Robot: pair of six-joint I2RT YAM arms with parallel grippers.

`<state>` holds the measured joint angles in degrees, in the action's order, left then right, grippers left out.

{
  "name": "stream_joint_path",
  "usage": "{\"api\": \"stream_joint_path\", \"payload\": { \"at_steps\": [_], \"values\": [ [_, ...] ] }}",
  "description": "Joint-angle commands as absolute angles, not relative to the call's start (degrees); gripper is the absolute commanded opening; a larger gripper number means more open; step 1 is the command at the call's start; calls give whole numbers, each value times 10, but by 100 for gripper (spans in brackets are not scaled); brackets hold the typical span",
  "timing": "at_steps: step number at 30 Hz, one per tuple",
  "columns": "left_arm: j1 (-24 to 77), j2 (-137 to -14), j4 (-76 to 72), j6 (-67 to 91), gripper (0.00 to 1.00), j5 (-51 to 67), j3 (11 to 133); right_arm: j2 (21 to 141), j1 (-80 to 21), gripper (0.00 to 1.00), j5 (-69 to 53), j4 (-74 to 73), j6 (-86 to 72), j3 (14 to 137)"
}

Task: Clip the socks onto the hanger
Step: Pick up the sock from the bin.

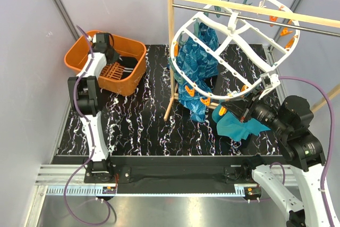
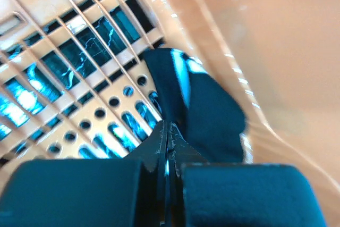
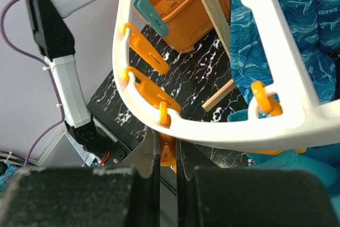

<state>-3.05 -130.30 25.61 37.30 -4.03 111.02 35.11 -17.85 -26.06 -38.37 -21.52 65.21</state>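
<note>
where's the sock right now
The sock lies in the orange basket at the top view's far left, against its wall, not yet held by the left gripper.

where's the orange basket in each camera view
Top external: basket at upper left.
Left wrist: basket floor and wall fill the frame, sock lying inside.
Right wrist: basket top centre, behind the hanger rim.
Shared landmark: black marbled table.
</note>
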Motion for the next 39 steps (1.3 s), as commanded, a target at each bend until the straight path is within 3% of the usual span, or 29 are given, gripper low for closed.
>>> {"api": "stream_joint_path", "payload": {
  "at_steps": [1, 15, 18, 26, 32, 39],
  "values": [
    [-32, -1186, 179, 359, 0, -30, 1093, 364, -178, 0, -265, -379, -226, 646],
    [-35, -1109, 178, 350, 1, 27, 1077, 360, -178, 0, -263, -377, -225, 644],
    [-36, -1107, 194, 373, 11, 25, 1052, 360, -178, 0, -260, -384, -222, 651],
    [-33, -1079, 241, 398, 16, -34, 987, 377, -178, 0, -228, -402, -201, 664],
    [-33, -1064, 235, 389, 39, -68, 953, 372, -178, 0, -216, -384, -193, 637],
    [-23, -1101, 299, 403, 41, -70, 983, 367, -178, 0, -151, -431, -164, 655]
  ]
}}
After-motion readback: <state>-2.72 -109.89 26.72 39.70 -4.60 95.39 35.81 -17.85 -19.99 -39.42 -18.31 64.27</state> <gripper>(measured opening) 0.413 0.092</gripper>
